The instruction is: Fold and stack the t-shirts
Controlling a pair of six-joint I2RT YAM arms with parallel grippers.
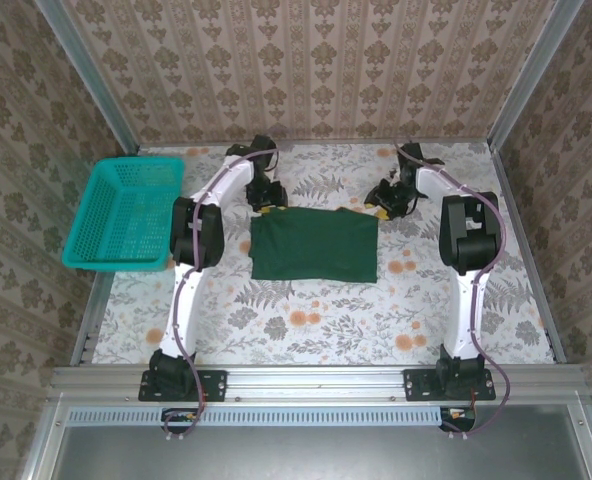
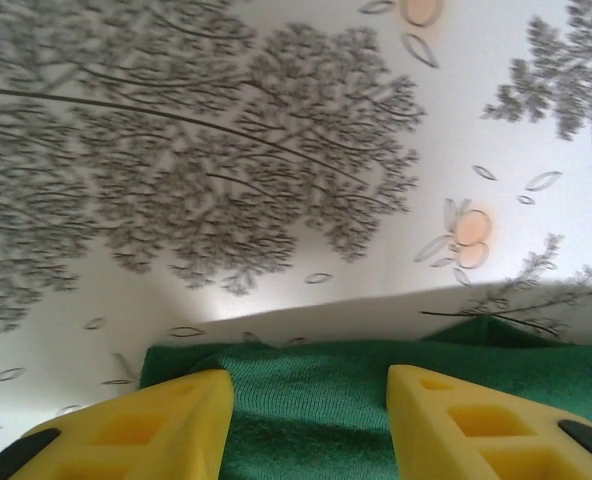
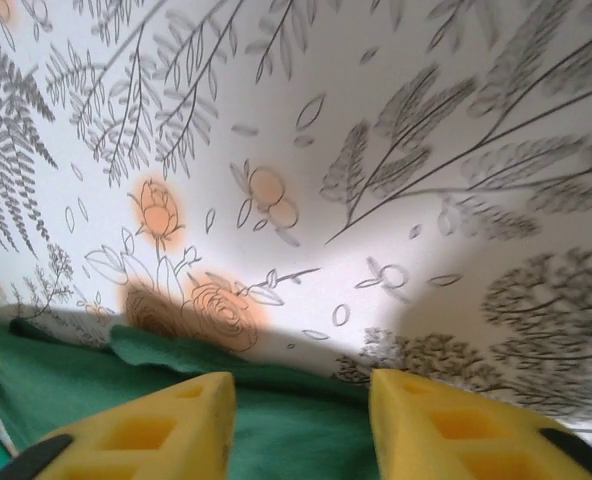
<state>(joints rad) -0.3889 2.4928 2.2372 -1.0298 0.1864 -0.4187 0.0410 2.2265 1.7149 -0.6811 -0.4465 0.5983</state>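
Note:
A dark green t-shirt [image 1: 314, 248] lies folded into a rectangle in the middle of the floral table [image 1: 306, 320]. My left gripper [image 1: 269, 203] hangs over the shirt's far left corner and my right gripper [image 1: 381, 207] over its far right corner. In the left wrist view the left gripper [image 2: 309, 400] has its yellow fingers [image 2: 166, 420] spread apart, with the shirt's edge [image 2: 276, 365] lying between them. The right wrist view is much the same: the right gripper [image 3: 302, 400] is open, and green cloth [image 3: 66, 370] runs under and between its fingers [image 3: 436, 420].
A teal mesh basket [image 1: 126, 212] sits on the table's left edge, beside the left arm. Patterned walls close in the back and both sides. Bare tablecloth stretches in front of the shirt, toward the arm bases [image 1: 181, 375].

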